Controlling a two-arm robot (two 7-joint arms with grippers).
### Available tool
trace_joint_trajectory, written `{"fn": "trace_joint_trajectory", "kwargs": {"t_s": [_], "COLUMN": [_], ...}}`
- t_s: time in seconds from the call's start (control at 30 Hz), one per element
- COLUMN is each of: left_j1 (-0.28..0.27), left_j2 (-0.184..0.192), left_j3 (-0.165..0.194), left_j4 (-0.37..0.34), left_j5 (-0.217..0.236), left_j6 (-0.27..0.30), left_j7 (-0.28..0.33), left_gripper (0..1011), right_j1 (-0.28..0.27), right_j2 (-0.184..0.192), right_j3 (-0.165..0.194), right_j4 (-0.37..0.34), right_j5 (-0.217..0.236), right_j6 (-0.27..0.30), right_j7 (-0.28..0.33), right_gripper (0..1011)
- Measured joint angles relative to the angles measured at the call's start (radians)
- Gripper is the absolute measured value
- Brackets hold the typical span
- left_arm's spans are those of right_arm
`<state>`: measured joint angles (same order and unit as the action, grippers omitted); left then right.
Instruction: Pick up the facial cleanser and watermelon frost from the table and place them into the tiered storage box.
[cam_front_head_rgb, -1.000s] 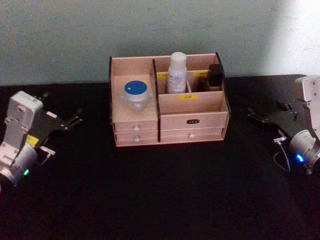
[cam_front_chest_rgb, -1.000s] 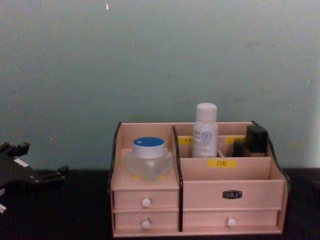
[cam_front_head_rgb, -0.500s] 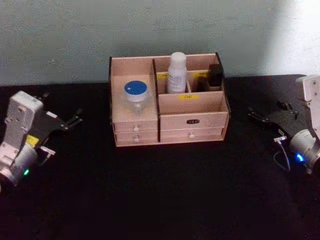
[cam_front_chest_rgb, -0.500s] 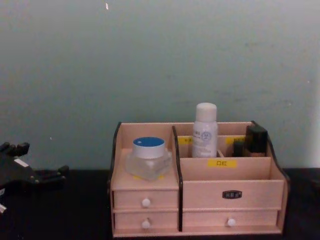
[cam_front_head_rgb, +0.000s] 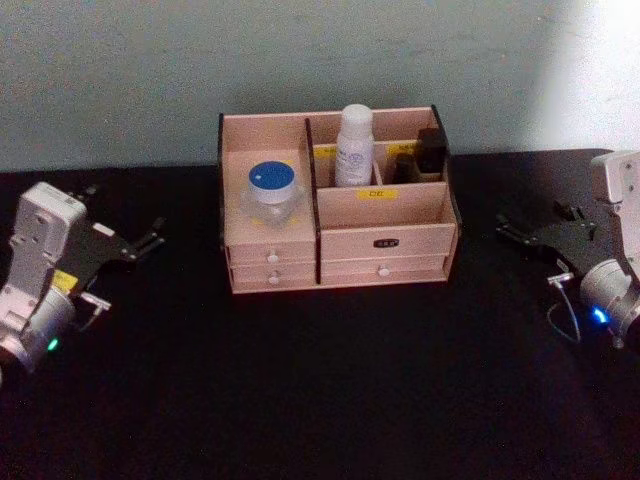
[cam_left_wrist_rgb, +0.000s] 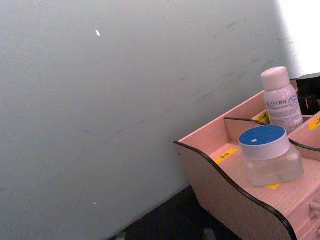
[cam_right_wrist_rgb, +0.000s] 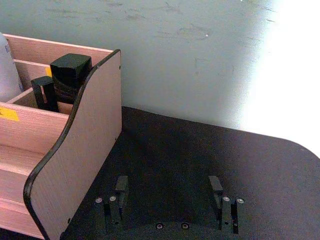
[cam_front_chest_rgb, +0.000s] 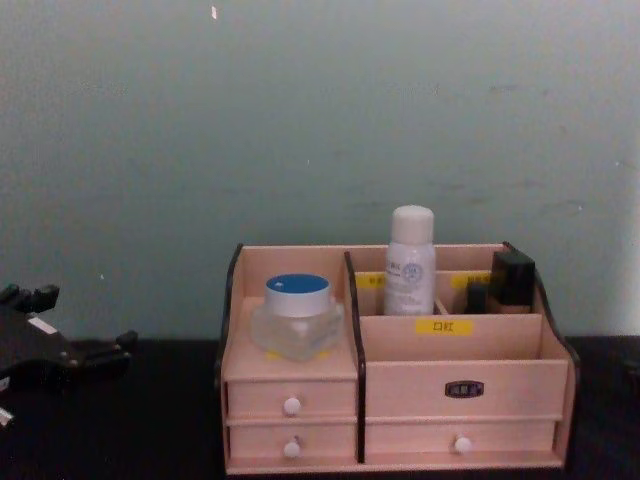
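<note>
Both grippers (cam_front_head_rgb: 150, 240) (cam_front_head_rgb: 512, 232) flank the filled tiered storage box (cam_front_head_rgb: 385, 240), well apart.

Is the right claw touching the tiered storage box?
Apart. In the head view the right claw sits off to the right of the tiered storage box, with bare black table between them.

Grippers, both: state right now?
Left gripper: open, empty, above the table left of the tiered storage box.
Right gripper: open, empty, above the table right of the box.
</note>
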<state>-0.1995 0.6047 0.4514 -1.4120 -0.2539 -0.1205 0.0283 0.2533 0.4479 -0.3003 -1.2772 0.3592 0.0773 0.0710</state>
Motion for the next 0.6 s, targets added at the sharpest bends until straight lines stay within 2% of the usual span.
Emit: {"fn": "trace_joint_trajectory", "kwargs": {"t_s": [0.6], "left_j1": [0.000], "left_j2": [0.000], "left_j3": [0.000], "left_j4": [0.000], "left_j5": [0.000], "left_j6": [0.000], "left_j7": [0.000], "left_gripper": [1001], "right_j1": [0.000], "right_j2": [0.000], "right_j3": [0.000], "right_j4": [-0.001], "right_j5": [0.000], "right_j6": [0.001], "right_j7": [0.000], "right_gripper": [1002]}}
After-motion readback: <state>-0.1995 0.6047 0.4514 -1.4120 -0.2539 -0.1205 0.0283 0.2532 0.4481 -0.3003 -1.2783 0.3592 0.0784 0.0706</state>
